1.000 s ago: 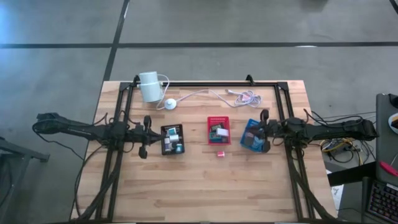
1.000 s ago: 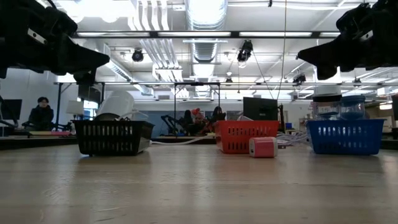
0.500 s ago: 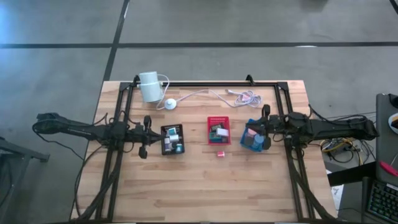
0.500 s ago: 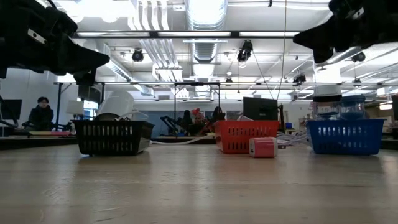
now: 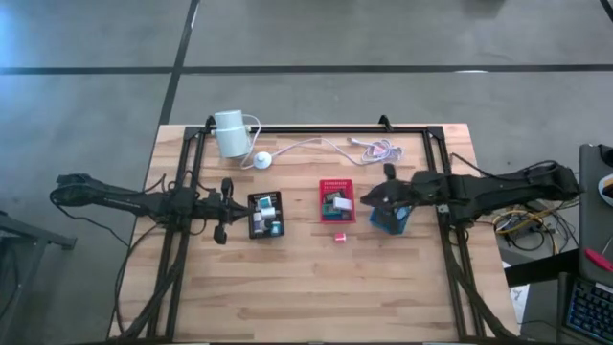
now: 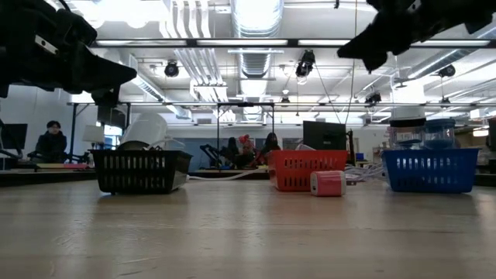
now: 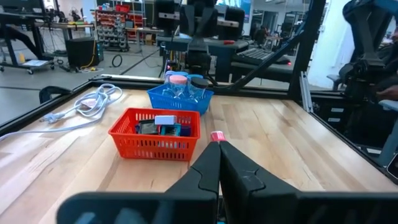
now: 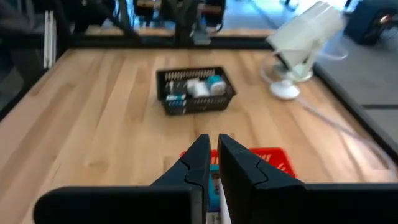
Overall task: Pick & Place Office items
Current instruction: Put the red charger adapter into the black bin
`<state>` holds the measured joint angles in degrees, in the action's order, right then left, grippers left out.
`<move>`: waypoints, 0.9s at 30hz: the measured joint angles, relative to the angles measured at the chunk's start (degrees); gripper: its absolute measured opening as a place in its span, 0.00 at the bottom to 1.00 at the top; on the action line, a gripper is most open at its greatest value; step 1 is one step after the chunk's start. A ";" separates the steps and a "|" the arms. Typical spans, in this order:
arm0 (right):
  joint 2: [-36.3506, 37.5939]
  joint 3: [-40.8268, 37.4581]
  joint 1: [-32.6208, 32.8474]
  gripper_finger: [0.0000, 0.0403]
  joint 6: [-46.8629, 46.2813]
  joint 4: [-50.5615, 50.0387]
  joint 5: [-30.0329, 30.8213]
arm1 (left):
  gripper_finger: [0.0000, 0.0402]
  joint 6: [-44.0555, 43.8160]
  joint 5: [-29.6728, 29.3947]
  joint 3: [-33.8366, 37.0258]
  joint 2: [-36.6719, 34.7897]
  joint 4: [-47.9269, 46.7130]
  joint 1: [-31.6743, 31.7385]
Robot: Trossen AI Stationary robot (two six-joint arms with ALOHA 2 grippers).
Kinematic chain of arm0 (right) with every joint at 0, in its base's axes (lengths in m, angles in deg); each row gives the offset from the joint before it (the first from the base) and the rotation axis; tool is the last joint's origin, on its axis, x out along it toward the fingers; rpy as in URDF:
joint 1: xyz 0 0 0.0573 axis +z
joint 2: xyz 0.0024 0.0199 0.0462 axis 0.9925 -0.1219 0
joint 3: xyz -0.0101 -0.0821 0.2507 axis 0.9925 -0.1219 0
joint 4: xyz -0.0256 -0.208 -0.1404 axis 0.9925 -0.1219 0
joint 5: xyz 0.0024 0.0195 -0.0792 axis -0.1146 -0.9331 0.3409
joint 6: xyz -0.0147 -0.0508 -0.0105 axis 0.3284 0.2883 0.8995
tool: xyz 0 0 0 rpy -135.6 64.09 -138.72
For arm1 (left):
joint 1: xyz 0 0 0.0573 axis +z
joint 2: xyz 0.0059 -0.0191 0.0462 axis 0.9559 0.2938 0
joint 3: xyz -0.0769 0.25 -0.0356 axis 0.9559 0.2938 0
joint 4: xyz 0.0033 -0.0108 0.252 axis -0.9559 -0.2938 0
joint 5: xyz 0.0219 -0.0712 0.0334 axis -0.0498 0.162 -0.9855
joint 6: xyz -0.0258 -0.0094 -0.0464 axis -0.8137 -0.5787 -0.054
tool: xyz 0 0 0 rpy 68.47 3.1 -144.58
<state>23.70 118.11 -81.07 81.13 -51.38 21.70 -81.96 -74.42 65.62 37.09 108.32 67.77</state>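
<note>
Since a second ago the right gripper (image 5: 364,200) has swung left from over the blue basket (image 5: 389,210) and now hangs high between it and the red basket (image 5: 336,201). Its fingers (image 8: 200,163) are clenched together with nothing between them. In the right wrist view they point toward the red basket, with the black basket (image 8: 195,90) farther off.

Most office items lie sorted in the three baskets. One pink block (image 5: 339,236) sits alone on the tabletop (image 5: 316,287), just on the near side of the red basket and well below the right gripper.

At the left, the left gripper (image 5: 226,210) waits beside the black basket, its fingers (image 7: 209,169) also clenched on nothing.

On the far side of the wooden tabletop lie a white cylinder (image 5: 230,133) and its cable (image 5: 316,144). Beyond is a workshop with ceiling ducts, and a person (image 6: 52,142) sits at far left.
</note>
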 joint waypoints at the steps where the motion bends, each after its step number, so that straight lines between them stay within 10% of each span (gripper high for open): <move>1: -1.97 0.58 0.61 0.07 0.00 0.26 0.18 | 0.02 -0.08 -0.02 0.00 0.00 0.00 0.00; 13: -25.23 2.96 7.69 0.19 -0.61 19.47 1.26 | 0.03 1.48 -2.71 0.00 0.04 -0.06 0.00; 27: -41.99 20.28 12.18 0.53 -0.64 1.44 1.36 | 0.02 0.79 -3.48 0.00 0.42 -1.57 -0.02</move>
<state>-18.28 138.39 -68.89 80.49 -49.94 23.05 -81.16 -77.90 65.62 37.51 106.75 67.75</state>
